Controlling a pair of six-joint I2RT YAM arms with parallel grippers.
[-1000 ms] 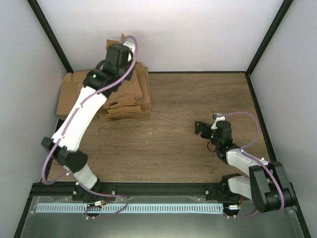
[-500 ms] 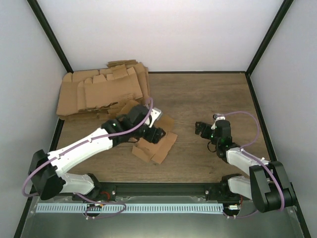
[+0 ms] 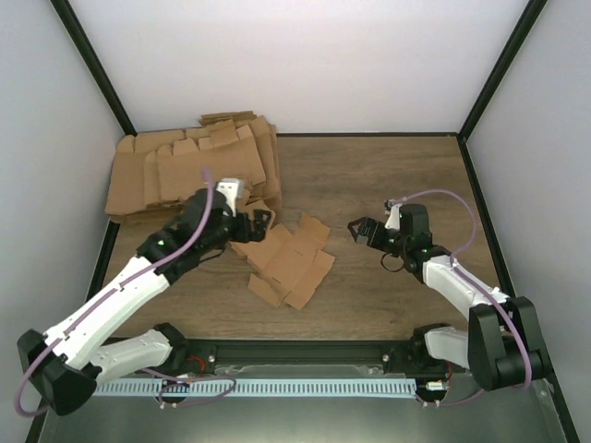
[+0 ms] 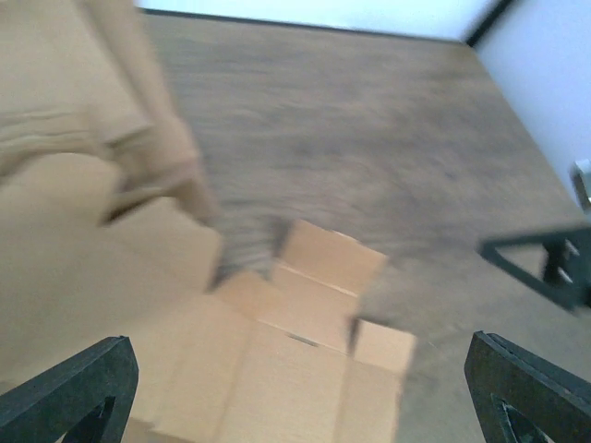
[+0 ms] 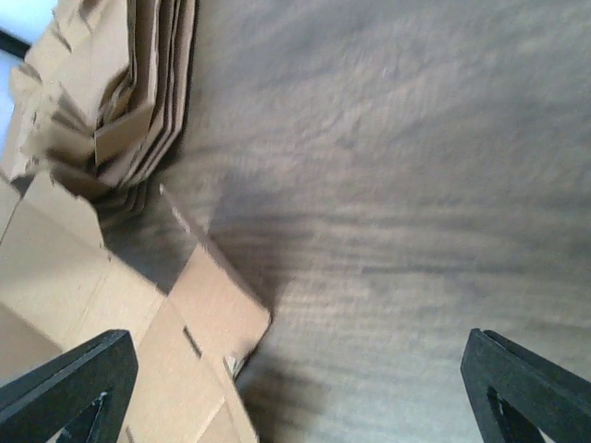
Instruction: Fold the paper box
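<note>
You have the paper box [image 3: 291,263] lying flat as an unfolded cut-out on the wooden table [image 3: 388,175], a little left of the middle of the overhead view, with its flaps spread toward the lower right. Your left gripper [image 3: 258,224] is over the box's upper left part. Its fingers [image 4: 69,388] are spread wide, with nothing pinched between them. In the left wrist view they stand at the two bottom corners, and the cut-out's panels lie between and ahead of them. The finger at the right of that view is clear of the cardboard, but the view is blurred, so you cannot tell whether the one at the left touches it. Your right gripper [image 3: 361,232] is just to the right of the box, apart from it and pointing toward it, jaws likewise wide and holding nothing. Its wrist view has a flap of the box at lower left. The pile of flat cardboard blanks [image 3: 185,171] lies in the upper left of the overhead view, its lower edge near the box.
</note>
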